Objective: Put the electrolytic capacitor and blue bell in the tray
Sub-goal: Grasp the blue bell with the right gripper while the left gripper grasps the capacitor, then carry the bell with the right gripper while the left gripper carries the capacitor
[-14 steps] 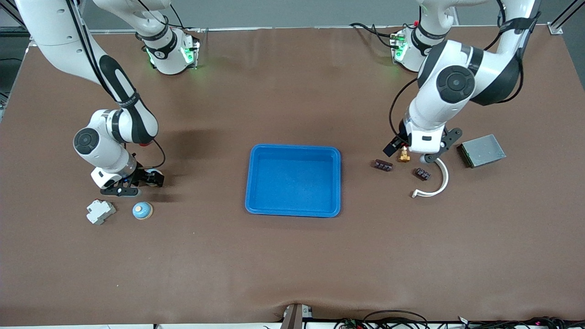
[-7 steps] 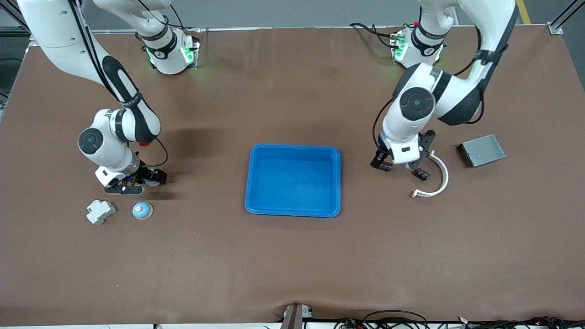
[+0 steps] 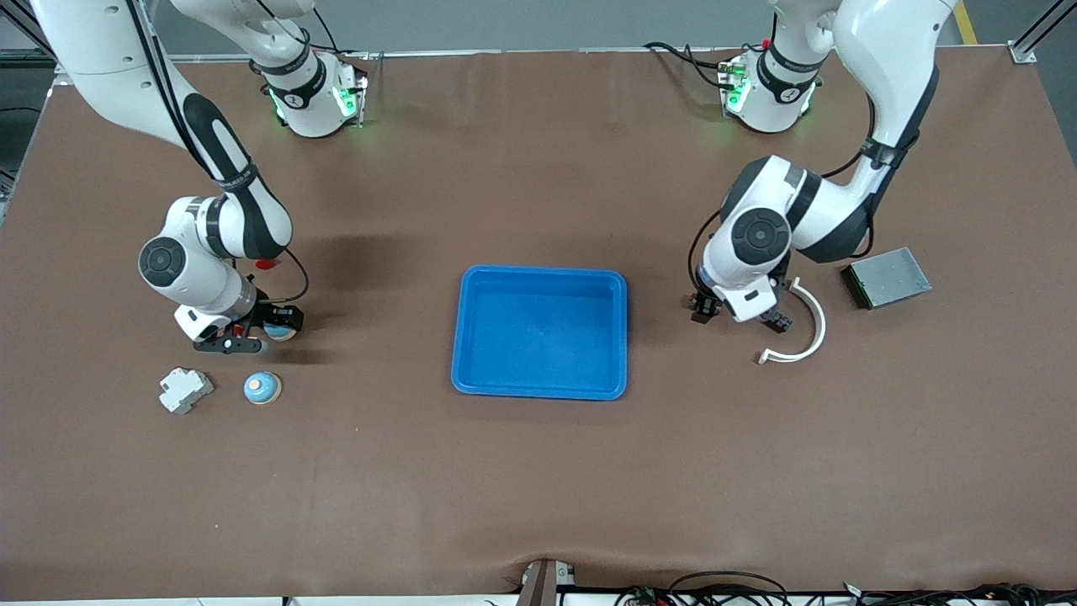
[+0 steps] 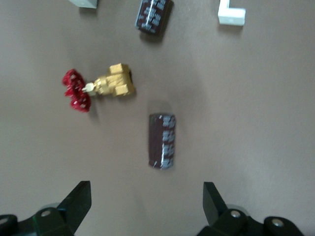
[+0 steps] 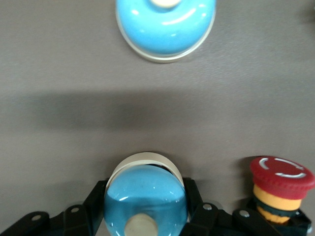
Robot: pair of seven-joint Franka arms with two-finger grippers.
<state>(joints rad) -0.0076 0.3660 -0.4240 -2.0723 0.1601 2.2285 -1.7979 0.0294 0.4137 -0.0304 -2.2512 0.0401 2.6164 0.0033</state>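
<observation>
My right gripper (image 3: 267,331) (image 5: 146,196) is shut on a blue bell (image 5: 146,206) with a cream knob, low over the table toward the right arm's end. A second blue bell (image 3: 262,387) (image 5: 165,24) sits on the table nearer to the front camera. My left gripper (image 3: 705,307) (image 4: 145,206) is open and empty, low over the table beside the blue tray (image 3: 540,271). A dark electrolytic capacitor (image 4: 163,141) lies just ahead of its fingers (image 4: 75,204). A second capacitor (image 4: 153,14) (image 3: 781,321) lies close by. The tray holds nothing.
A brass valve with a red handle (image 4: 110,87) lies beside the capacitors. A white curved piece (image 3: 819,314) and a grey metal plate (image 3: 887,277) are toward the left arm's end. A grey-white block (image 3: 185,390) lies beside the second bell. A red push-button (image 5: 280,189) stands by my right gripper.
My left gripper has moved toward the tray and come down over the capacitors. My right gripper has stayed almost in place with the bell in it.
</observation>
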